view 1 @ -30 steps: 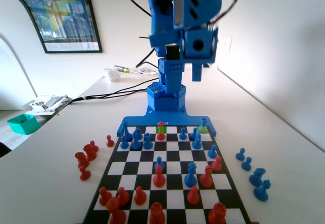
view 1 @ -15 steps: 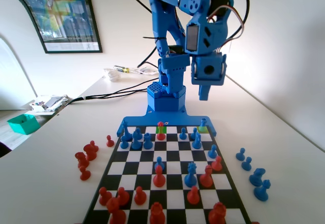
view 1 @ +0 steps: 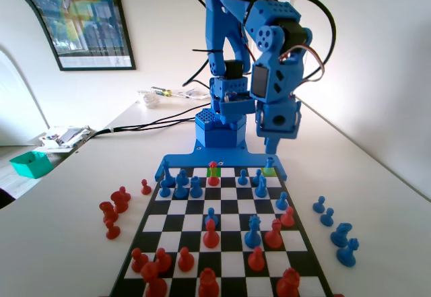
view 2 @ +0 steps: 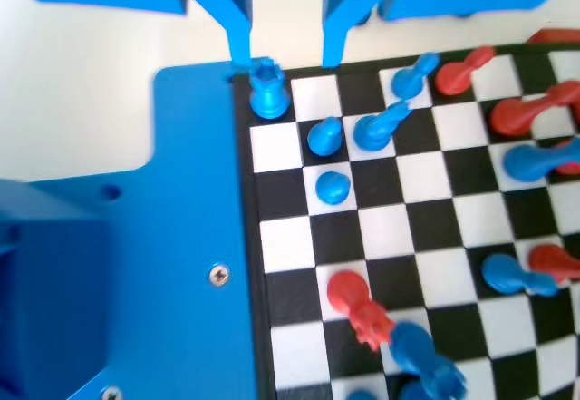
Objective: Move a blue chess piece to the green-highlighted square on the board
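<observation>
both gripper fingers (view 2: pixel 240 19) hang from the top edge of the wrist view, set apart with a clear gap between them and nothing held in that gap. the gripper (view 2: pixel 283 51) sits above the corner of the board (view 2: pixel 399 237), with its left finger tip just beside a blue rook-like piece (view 2: pixel 267 92) that stands upright on the corner square, close to the blue bracket. whether the finger touches that piece i cannot tell.

just beside the rook, toward the bottom of the wrist view, stand two blue pawns (view 2: pixel 324 135), one below the other, and a taller blue piece (view 2: pixel 381 128) leans across the next file. a red piece (view 2: pixel 358 305) stands further down the same side of the board.

from the fixed view, the gripper (view 1: pixel 271 152) hangs low over the far right corner of the board (view 1: pixel 229 243), directly above the blue chess piece (view 1: pixel 269 163) standing on the yellower lime-green square (view 1: pixel 268 171). the green-highlighted square (view 1: pixel 214 170) lies in the same far row, left of that, and a red piece (view 1: pixel 213 174) stands at its near edge, partly covering it. red pieces crowd the near rows, and four captured blue pieces (view 1: pixel 337 226) sit on the table to the right of the board.
</observation>
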